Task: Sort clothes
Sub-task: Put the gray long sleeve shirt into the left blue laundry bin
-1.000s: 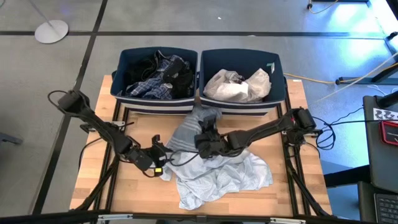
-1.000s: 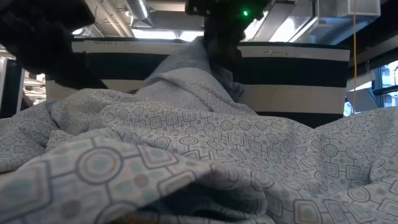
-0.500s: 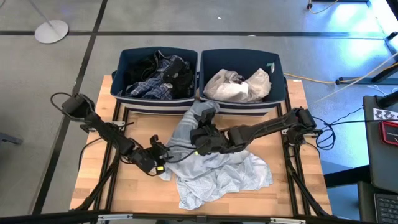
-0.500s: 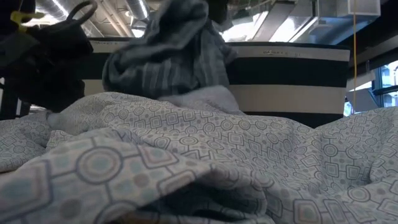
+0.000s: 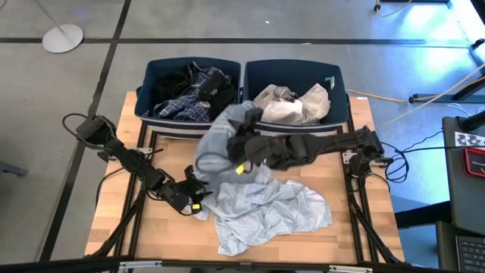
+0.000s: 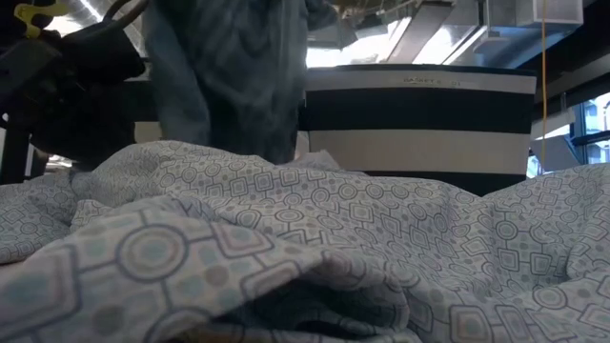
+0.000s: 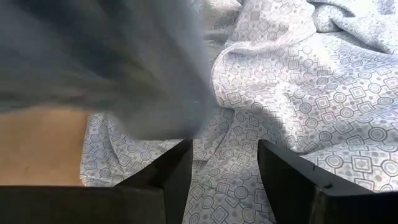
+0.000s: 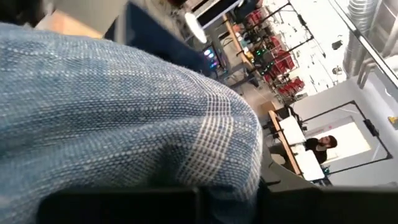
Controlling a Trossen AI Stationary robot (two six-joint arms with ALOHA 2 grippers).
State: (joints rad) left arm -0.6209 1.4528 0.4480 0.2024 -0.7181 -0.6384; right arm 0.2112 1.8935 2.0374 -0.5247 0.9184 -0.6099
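My right gripper [image 5: 241, 152] is shut on a grey-striped garment [image 5: 216, 148], held up over the table's middle, in front of the two navy bins. The garment fills the left and lower part of the right wrist view [image 8: 112, 106] and hangs at the top left of the low view [image 6: 238, 76]. A pale blue patterned garment [image 5: 265, 212] lies spread on the table below it. My left gripper [image 7: 221, 152] is open, low over this garment's left edge [image 5: 198, 201]. I cannot tell whether it touches the cloth. My right gripper holds the grey-striped garment by a bunched part near its top [image 5: 231, 144], reaching in from the table's right. The cloth itself hides the fingers, so the layers cannot be told. The garment hangs slack below the gripper; whether its lower end [image 6: 257, 143] touches the pale cloth cannot be told.
The left navy bin [image 5: 151, 72] holds dark and plaid clothes. The right navy bin [image 5: 341, 83] holds white clothes. Both stand at the table's far edge. Bare wood [image 5: 129, 220] shows at the table's near left.
My right gripper has risen and gone toward the table's left and far edge with the grey-striped garment. The garment has come up off the pale patterned cloth and now hangs bunched below the gripper. The pale cloth has stayed where it was.
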